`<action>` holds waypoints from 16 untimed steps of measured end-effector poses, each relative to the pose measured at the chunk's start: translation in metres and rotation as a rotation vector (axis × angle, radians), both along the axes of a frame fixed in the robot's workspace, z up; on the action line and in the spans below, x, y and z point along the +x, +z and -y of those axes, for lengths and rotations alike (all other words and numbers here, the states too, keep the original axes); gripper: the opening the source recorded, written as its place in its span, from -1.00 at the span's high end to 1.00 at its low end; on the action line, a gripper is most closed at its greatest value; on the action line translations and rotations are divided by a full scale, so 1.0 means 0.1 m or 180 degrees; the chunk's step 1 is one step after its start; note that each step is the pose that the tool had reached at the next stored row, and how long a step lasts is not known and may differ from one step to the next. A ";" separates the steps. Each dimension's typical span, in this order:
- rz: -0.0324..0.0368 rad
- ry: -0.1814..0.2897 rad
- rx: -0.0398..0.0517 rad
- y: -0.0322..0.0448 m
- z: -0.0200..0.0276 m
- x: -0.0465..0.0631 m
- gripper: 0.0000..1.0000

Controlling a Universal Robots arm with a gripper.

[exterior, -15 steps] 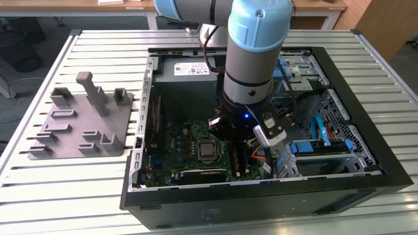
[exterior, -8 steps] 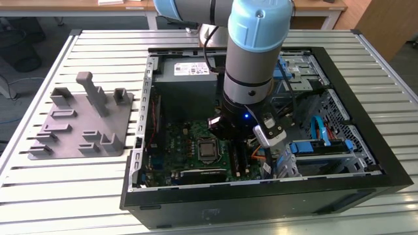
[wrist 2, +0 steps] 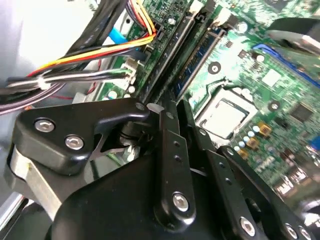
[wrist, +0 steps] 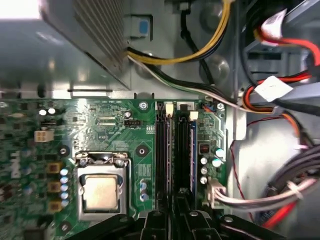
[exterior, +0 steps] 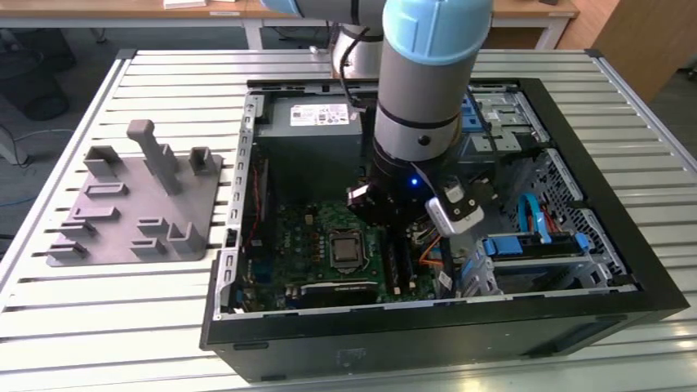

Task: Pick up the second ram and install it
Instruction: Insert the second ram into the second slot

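Gripper (wrist: 173,220) low over motherboard slots (wrist: 172,150), fingers slightly parted over second ram (wrist: 192,155), which stands edge-down in its slot.

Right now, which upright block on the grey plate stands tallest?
The leaning post near the far edge of the grey plate. It rises well above the squat blocks beside it.
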State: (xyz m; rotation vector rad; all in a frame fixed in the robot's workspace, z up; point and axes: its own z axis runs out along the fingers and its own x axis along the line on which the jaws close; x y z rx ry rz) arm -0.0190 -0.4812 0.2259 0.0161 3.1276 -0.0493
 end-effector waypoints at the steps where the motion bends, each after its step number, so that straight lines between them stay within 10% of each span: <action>1: 0.0000 0.0000 0.0000 0.045 -0.005 0.00 0.58; 7: 0.0006 0.0000 0.0000 0.301 -0.018 -0.01 0.80; 16: 0.0006 0.0000 -0.0001 0.308 -0.018 -0.01 0.80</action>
